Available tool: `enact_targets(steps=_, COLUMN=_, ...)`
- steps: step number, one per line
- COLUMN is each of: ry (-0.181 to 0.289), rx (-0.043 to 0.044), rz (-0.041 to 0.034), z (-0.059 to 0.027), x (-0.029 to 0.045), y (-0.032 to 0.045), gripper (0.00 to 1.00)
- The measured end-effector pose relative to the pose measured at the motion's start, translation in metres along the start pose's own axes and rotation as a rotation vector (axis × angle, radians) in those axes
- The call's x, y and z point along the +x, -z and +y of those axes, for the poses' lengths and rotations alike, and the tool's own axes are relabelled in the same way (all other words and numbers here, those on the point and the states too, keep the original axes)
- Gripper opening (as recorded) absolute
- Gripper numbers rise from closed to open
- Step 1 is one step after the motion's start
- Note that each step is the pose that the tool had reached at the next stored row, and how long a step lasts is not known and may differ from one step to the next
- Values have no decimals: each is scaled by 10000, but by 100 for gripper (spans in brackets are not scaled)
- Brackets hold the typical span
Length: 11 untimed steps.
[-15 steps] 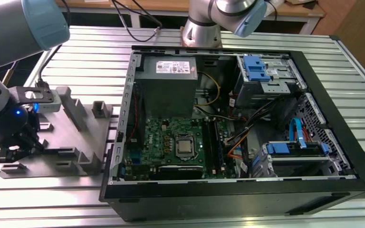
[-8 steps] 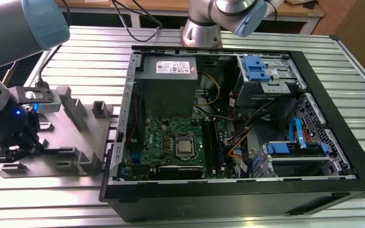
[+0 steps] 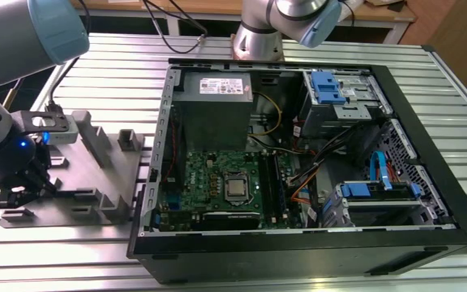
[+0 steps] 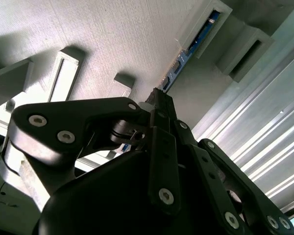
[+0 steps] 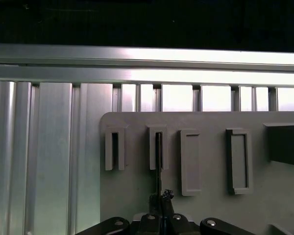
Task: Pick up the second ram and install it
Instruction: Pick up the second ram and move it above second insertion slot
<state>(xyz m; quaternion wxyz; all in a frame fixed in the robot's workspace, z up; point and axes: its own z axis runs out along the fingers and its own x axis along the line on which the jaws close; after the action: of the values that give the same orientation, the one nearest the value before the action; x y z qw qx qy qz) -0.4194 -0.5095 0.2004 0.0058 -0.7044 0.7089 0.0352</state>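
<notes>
The second ram (image 4: 188,51) is a thin stick with a blue board edge. It stands on edge in a slot of the grey holder block (image 4: 112,39). In the first wrist view the ram (image 5: 158,161) is a dark line running from a slot down into my gripper (image 5: 160,197). In the second wrist view my gripper (image 4: 158,98) has its fingers drawn together on the near end of the stick. In the exterior view my gripper (image 3: 14,196) is low over the holder block (image 3: 79,176) at that view's left. The green motherboard (image 3: 217,176) lies in the open case, with long black slots (image 3: 270,182).
The open black computer case (image 3: 428,182) takes up the middle and the exterior view's right, with a power supply (image 3: 213,109), blue drive cages (image 3: 331,88) and loose cables. Raised grey slot posts (image 3: 95,143) stand on the holder. A ribbed aluminium table (image 5: 49,156) lies underneath.
</notes>
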Motion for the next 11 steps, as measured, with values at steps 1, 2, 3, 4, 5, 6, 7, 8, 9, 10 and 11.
enact_targets(steps=1, ry=-1, rx=-1, rz=-6, z=1, x=0, y=2, gripper=8)
enact_targets(steps=2, ry=-1, rx=-1, rz=-9, z=1, x=0, y=9, gripper=8)
enact_targets(steps=3, ry=0, rx=-1, rz=-10, z=2, x=-1, y=21, gripper=8)
enact_targets(steps=4, ry=0, rx=-1, rz=-11, z=2, x=-2, y=28, gripper=8)
enact_targets(steps=5, ry=1, rx=1, rz=-12, z=1, x=-2, y=27, gripper=8)
enact_targets(steps=6, ry=1, rx=1, rz=-13, z=1, x=-2, y=27, gripper=8)
enact_targets(steps=7, ry=1, rx=1, rz=-13, z=1, x=-2, y=27, gripper=8)
enact_targets(steps=8, ry=1, rx=1, rz=-13, z=1, x=-2, y=28, gripper=8)
enact_targets(steps=9, ry=0, rx=-1, rz=-11, z=1, x=-2, y=30, gripper=8)
enact_targets(steps=10, ry=0, rx=-1, rz=-11, z=1, x=-2, y=30, gripper=8)
enact_targets(steps=11, ry=1, rx=0, rz=-11, z=1, x=-2, y=30, gripper=8)
